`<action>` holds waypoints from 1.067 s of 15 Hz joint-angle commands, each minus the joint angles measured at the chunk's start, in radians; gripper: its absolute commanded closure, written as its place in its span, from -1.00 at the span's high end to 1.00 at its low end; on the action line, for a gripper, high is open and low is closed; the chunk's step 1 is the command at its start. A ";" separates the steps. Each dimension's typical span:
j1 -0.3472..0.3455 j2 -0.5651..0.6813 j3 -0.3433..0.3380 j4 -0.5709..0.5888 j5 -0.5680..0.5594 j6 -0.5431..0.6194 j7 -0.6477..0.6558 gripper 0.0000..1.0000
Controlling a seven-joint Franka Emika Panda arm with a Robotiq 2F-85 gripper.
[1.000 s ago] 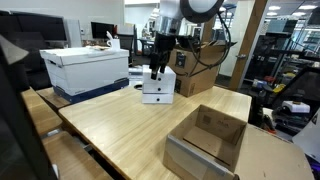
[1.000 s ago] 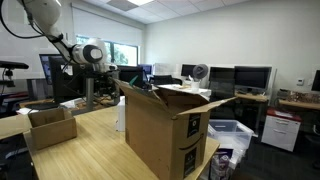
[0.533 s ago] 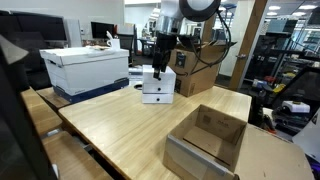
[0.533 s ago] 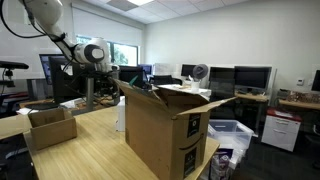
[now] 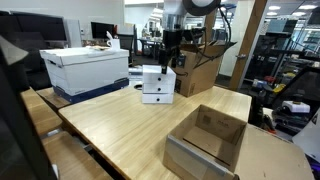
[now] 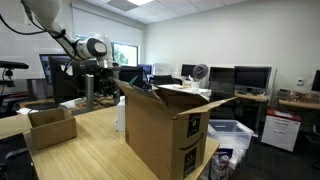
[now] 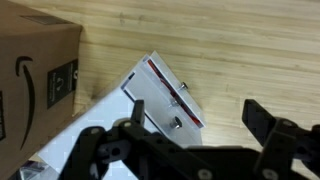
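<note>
**Exterior view, left to right.**
- A white file box (image 5: 85, 68) with a dark base stands left of centre on the tabletop (image 5: 120, 130).
- The white drawer unit (image 5: 157, 86) stands upright at the centre of the frame, three drawers stacked.
- The hand (image 5: 167, 64) hangs directly above the unit's right part. It is clear of the top face, with its fingers pointing down.
- A brown shipping carton (image 5: 203, 68) stands just beside the unit, to its right and behind it.
- An open cardboard box (image 5: 207, 140) sits at the lower right, well apart from the hand.

**Wrist view, left to right.**
- The brown shipping carton (image 7: 35, 80) fills the upper left.
- The white drawer unit (image 7: 165, 95) occupies the middle. Its red-striped edge runs diagonally from upper left to lower right, and its white body extends toward the lower left corner.
- The hand (image 7: 195, 115) comes in from the bottom edge. One of its fingers (image 7: 100, 150) is at the lower left and the other is at the right.

**State of the hand.** The jaws stand wide apart and hold nothing.

**Governing relation.** The unit lies straight below the hand, offset toward the lower-left finger in the wrist view. Its striped edge sits askew to the line joining the fingers, neither parallel nor square to it. The carton stands close on the far side of the unit, so clearance there looks tight.
</note>
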State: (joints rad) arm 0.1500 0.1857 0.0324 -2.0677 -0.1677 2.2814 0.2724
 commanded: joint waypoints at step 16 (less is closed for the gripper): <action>-0.009 -0.067 0.025 -0.003 0.002 -0.003 0.051 1.00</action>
State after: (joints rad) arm 0.1501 0.1183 0.0483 -2.0722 -0.1646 2.2802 0.3235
